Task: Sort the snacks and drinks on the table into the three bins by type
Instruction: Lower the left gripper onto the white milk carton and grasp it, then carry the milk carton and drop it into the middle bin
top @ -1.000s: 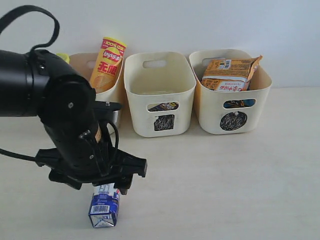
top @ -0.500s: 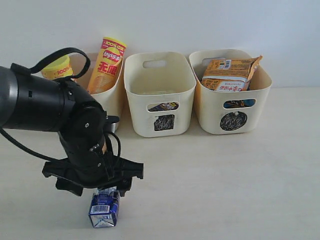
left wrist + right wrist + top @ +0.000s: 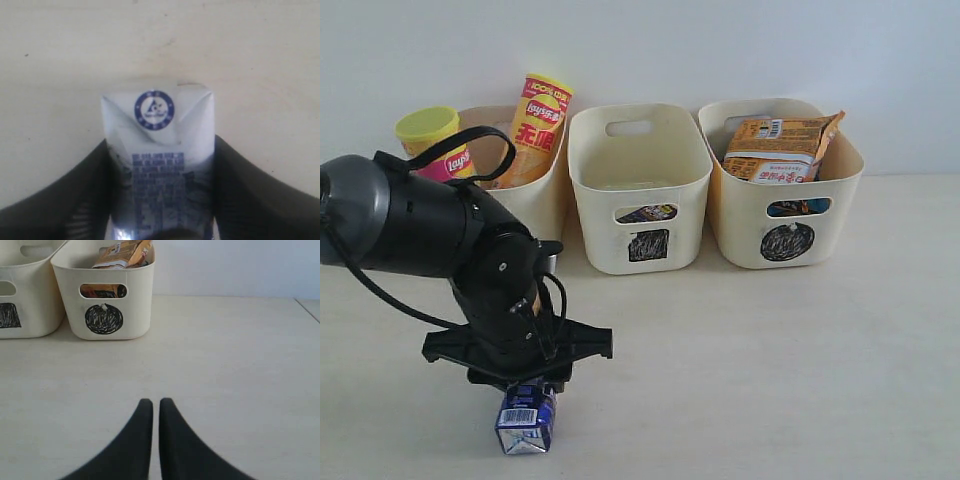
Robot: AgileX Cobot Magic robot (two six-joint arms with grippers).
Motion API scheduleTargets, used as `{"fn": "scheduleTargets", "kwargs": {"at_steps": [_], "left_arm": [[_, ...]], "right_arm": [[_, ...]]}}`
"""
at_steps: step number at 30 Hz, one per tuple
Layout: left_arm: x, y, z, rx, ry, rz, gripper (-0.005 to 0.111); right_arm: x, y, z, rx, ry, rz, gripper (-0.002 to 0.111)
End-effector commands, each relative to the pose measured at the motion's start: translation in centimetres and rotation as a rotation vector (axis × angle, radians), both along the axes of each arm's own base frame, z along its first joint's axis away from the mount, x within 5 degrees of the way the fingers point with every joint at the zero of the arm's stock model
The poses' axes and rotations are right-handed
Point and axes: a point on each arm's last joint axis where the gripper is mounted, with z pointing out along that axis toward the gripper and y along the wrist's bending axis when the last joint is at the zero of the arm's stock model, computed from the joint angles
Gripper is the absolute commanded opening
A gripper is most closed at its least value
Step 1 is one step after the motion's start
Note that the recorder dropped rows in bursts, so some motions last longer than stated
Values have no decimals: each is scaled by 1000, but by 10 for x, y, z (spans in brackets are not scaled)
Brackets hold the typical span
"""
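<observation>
Black-cased, the left gripper (image 3: 527, 392) is set over the white and blue carton (image 3: 525, 425). In the left wrist view its jaws are seen pressed against the carton's two sides, partly closed, so the carton is gripped. The carton is laid on its side on the cream table (image 3: 770, 350), at the near left, well apart from the bins.

Three cream tubs are lined up along the wall. In the left tub (image 3: 542, 200) a pink chip tube (image 3: 438, 145) with a yellow-green lid and a taller yellow-orange chip tube (image 3: 535, 125) are leaned. The middle tub (image 3: 640, 170) is marked with a black square, and something dark is glimpsed through its handle slot. The tub marked with a circle (image 3: 785, 225) is filled by an orange bag (image 3: 775, 150).

The right gripper (image 3: 155, 402) is held above bare table with its jaws brought together, and nothing is gripped.
</observation>
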Motion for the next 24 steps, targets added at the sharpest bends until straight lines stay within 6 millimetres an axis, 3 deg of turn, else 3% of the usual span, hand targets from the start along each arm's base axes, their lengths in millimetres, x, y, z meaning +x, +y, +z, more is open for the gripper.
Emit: {"fn": "scheduleTargets", "kwargs": {"at_steps": [1, 2, 8, 24], "left_arm": [[0, 1, -3, 4, 5, 8, 10], [0, 1, -3, 8, 3, -3, 4], [5, -1, 11, 10, -21, -46, 4], [29, -22, 159, -236, -450, -173, 4]], "right_arm": [[0, 0, 0, 0, -9, -1, 2], [0, 0, 0, 0, -9, -1, 2], [0, 0, 0, 0, -9, -1, 2], [0, 0, -1, -1, -5, -1, 2]]}}
